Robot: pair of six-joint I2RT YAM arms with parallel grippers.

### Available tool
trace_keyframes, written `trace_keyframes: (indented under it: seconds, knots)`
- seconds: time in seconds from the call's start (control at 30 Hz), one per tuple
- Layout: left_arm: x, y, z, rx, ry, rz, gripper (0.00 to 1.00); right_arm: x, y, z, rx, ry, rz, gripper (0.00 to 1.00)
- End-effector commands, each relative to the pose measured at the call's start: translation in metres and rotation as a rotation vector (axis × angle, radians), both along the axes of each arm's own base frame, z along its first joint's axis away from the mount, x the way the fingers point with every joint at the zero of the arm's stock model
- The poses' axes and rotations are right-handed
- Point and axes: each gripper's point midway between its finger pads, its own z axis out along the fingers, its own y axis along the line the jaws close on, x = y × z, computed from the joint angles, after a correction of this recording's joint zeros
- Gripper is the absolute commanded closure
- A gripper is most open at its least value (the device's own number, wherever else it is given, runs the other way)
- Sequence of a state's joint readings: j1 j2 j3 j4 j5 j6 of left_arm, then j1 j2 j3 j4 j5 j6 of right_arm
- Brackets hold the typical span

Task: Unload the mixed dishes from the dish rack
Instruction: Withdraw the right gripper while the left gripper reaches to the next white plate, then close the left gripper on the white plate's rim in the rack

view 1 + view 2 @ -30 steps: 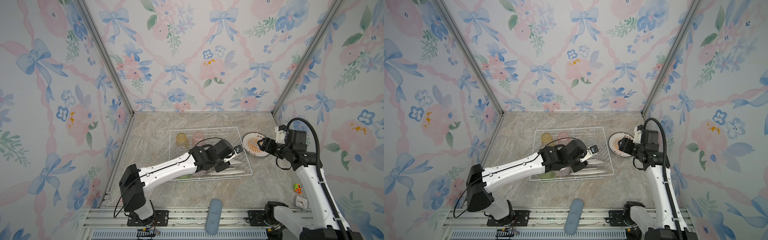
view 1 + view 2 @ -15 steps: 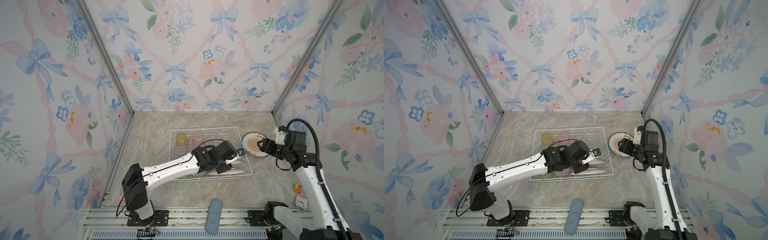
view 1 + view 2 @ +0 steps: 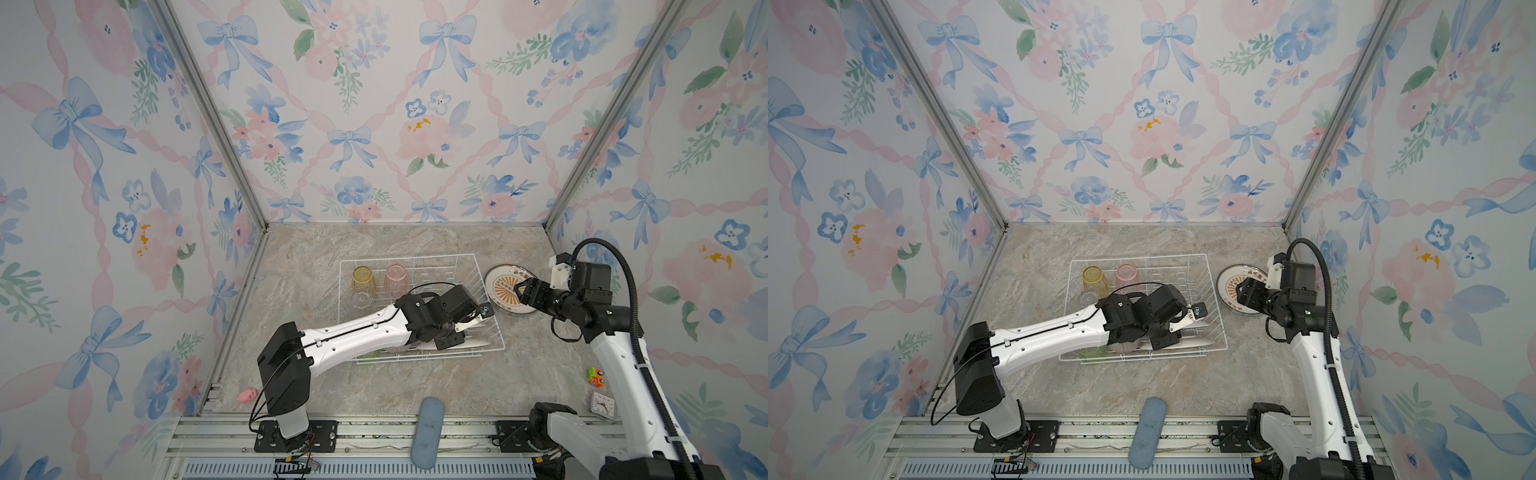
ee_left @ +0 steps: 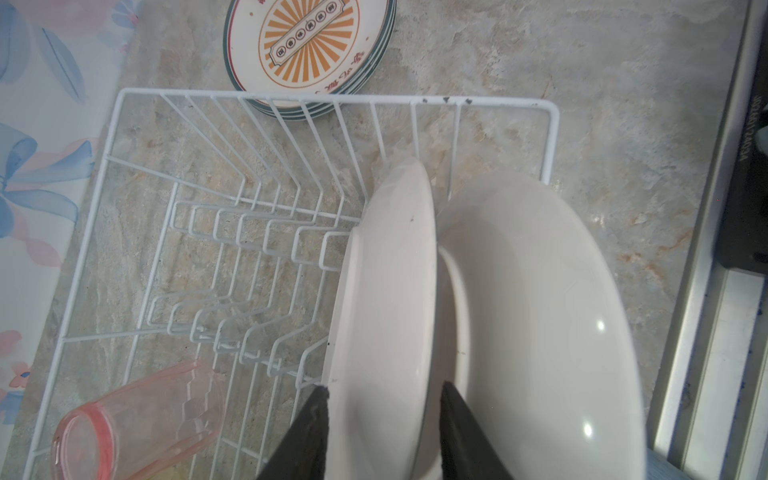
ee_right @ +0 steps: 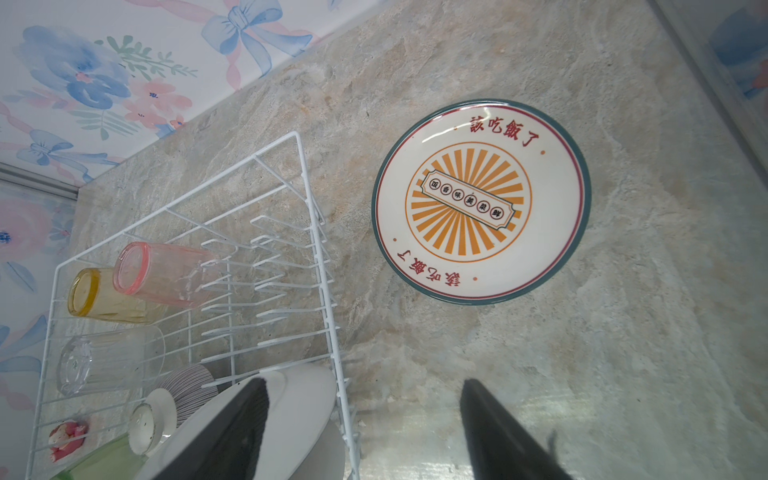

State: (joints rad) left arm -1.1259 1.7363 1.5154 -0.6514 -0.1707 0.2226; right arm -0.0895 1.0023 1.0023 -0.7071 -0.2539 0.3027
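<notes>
three floral walls [image 3: 374,124], marbled tabletop [image 3: 415,386], dish rack [image 3: 440,276]

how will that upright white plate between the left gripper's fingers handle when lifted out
The plate looks glossy and glazed, so probably slippery in the left gripper. It seems rigid ceramic: likely heavy for its size and prone to chipping against the plate beside it. Gripped only at its rim, it may swing once clear of the dish rack.
</notes>
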Motion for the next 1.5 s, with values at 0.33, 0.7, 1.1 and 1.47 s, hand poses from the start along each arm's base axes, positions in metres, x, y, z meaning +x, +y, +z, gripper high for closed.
trace_keyframes:
  seconds: [0.33,0.7,1.1,1.47]
  knots:
    - [0.017,-0.001,0.001,0.068,-0.087,-0.004,0.66,-0.004,0.0,-0.013,-0.012,0.031,0.003,0.24]
    - [0.035,0.002,0.002,0.131,-0.175,0.018,0.71,-0.003,0.0,-0.017,-0.012,0.041,0.006,0.24]
    - [0.052,0.006,0.007,0.194,-0.269,0.051,0.76,-0.003,0.0,-0.024,-0.007,0.055,0.005,0.24]
    - [0.059,0.008,0.005,0.24,-0.311,0.045,0.84,-0.004,-0.002,-0.026,-0.012,0.059,-0.003,0.24]
